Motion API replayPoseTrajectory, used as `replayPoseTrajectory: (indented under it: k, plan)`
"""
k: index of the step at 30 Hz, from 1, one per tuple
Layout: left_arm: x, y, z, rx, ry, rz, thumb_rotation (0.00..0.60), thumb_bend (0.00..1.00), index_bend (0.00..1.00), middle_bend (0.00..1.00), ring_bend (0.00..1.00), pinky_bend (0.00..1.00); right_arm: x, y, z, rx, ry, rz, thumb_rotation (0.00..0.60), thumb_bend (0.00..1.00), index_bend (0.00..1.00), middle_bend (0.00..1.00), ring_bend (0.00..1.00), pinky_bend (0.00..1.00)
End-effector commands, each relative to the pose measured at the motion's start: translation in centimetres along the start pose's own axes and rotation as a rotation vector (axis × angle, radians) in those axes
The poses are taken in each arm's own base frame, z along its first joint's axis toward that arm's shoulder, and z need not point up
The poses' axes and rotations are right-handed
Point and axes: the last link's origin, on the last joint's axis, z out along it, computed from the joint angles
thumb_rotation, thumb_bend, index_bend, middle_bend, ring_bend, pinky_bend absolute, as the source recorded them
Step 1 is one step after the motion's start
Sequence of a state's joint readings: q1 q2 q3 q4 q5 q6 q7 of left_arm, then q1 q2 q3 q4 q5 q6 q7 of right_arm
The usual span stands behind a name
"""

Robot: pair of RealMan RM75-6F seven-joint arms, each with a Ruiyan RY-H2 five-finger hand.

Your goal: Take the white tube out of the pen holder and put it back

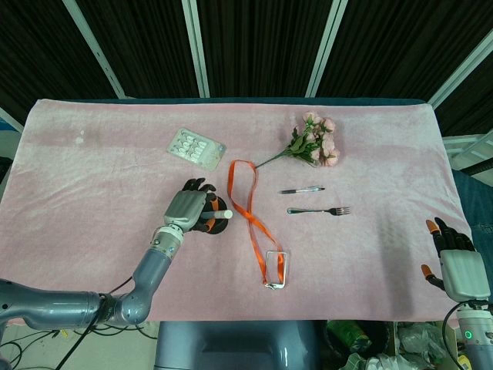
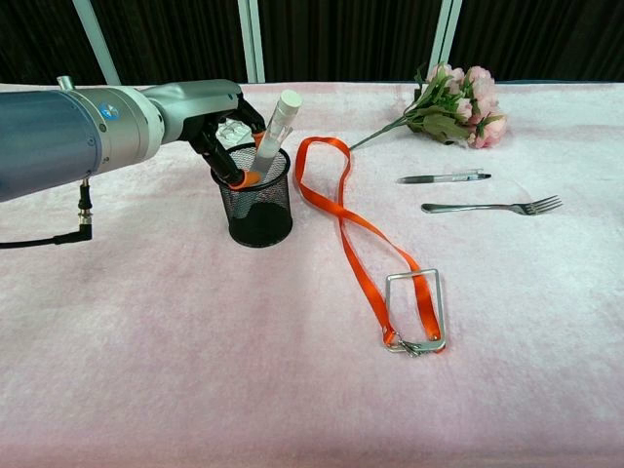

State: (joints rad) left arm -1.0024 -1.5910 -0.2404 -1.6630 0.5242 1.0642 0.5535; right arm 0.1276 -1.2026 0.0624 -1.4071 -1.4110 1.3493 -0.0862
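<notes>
A black mesh pen holder [image 2: 258, 210] stands on the pink cloth, left of centre. The white tube [image 2: 276, 122] sits inside it, leaning to the right, with its capped top above the rim. My left hand [image 2: 219, 122] is at the holder's rim and grips the tube low down between an orange-tipped thumb and fingers. From the head view my left hand [image 1: 191, 210] covers most of the holder [image 1: 219, 226], and the tube's cap [image 1: 227, 214] and part of its body show. My right hand [image 1: 453, 258] hangs off the table's front right corner, fingers apart, holding nothing.
An orange lanyard [image 2: 351, 229] with a metal frame clip lies just right of the holder. A pill blister pack [image 1: 197, 146] lies behind it. Pink flowers [image 2: 458, 102], a pen [image 2: 444, 177] and a fork [image 2: 492, 206] lie to the right.
</notes>
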Motion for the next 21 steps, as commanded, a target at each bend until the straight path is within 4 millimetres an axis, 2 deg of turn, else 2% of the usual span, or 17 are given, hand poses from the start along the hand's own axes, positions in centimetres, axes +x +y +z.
replayPoseTrajectory:
  k: [1,12,21]
  plan:
    - [-0.1,0.0,0.0,-0.002,0.001,0.003,0.6,0.44,0.46,0.17,0.0,0.0,0.0,0.0,0.0,0.001,0.002,0.001,0.6,0.19,0.03,0.05,0.14,0.18]
    - [0.0,0.0,0.0,-0.019,-0.012,-0.015,0.6,0.41,0.3,0.16,0.0,0.0,0.1,-0.2,-0.1,0.006,0.004,0.002,0.6,0.19,0.03,0.05,0.14,0.18]
    - [1.0,-0.1,-0.6,-0.031,0.01,-0.035,0.6,0.41,0.28,0.16,0.0,0.0,0.3,-0.2,-0.1,0.005,0.012,0.004,0.6,0.19,0.03,0.05,0.14,0.18]
